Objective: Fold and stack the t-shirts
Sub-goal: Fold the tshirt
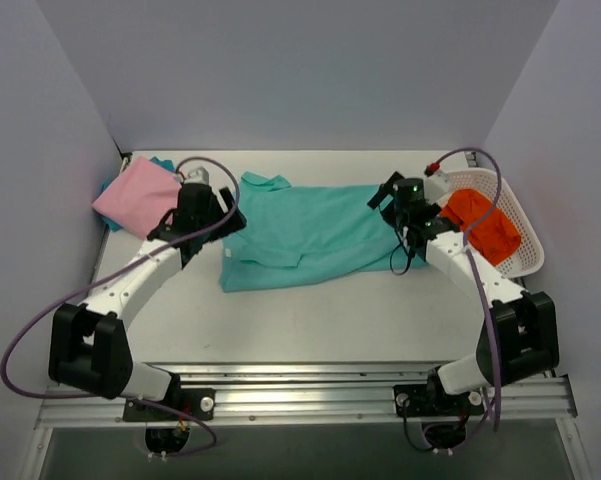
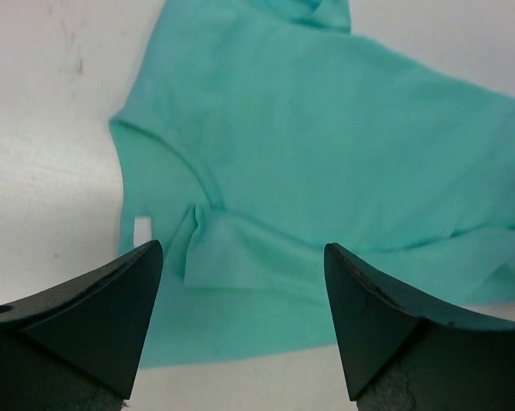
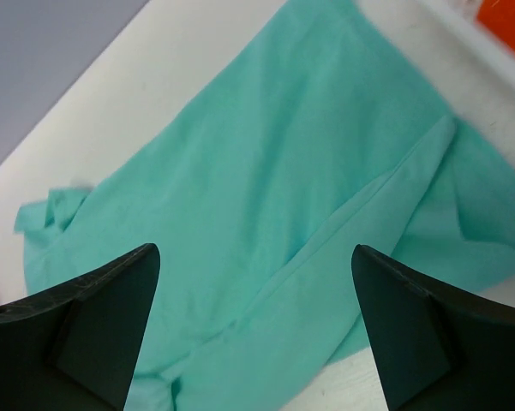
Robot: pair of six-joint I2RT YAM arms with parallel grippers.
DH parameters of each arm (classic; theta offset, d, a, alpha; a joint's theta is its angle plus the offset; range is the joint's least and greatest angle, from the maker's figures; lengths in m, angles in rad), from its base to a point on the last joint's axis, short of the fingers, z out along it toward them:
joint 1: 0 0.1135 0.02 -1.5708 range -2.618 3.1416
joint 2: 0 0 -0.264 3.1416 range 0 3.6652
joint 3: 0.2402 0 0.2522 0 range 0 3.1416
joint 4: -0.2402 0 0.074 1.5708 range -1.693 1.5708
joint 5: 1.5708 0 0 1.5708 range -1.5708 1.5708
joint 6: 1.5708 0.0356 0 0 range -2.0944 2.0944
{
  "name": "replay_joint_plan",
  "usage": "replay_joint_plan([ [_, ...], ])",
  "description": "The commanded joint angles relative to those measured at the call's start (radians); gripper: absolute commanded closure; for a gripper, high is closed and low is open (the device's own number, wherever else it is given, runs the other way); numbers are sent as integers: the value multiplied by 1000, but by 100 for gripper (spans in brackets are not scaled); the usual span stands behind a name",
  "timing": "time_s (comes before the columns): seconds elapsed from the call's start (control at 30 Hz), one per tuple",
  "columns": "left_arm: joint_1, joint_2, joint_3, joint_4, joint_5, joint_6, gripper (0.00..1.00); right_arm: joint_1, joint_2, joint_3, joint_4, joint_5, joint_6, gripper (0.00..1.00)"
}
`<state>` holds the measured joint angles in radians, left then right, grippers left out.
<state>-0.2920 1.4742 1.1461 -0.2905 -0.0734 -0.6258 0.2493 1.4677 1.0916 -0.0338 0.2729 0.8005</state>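
Fingers [image 2: 111, 308] of the left gripper [image 2: 244, 257] are spread wide and nothing is grasped; the right gripper [image 3: 255, 257] is likewise parted and empty. Each is held above one end of the teal shirt [image 1: 310, 235], which is laid across the middle of the table [image 1: 360, 310], a sleeve folded over at its left end. A pink shirt [image 1: 138, 195] is seen at the far left. Orange cloth [image 1: 485, 225] is kept in the basket [image 1: 530, 255] at the far right.
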Motion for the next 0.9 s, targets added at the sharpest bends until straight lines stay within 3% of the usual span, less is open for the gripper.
replay_joint_plan([
  [0.0, -64, -75, -170, 102, -74, -14, 15, 125, -43, -127, 203, -104, -30, 13],
  [0.1, -78, -91, -239, 140, -106, -6, 16, 290, 17, -92, 224, -90, -27, 16],
  [0.3, -67, -60, -252, 137, -121, 11, 17, 500, 218, 52, 244, -41, 8, 29],
  [0.47, -52, -64, -255, 137, -111, 28, 17, 548, 364, 149, 201, -26, 20, 30],
  [0.87, -26, -61, -290, 183, -72, 31, 18, 542, 364, 99, 182, 3, 49, 31],
])
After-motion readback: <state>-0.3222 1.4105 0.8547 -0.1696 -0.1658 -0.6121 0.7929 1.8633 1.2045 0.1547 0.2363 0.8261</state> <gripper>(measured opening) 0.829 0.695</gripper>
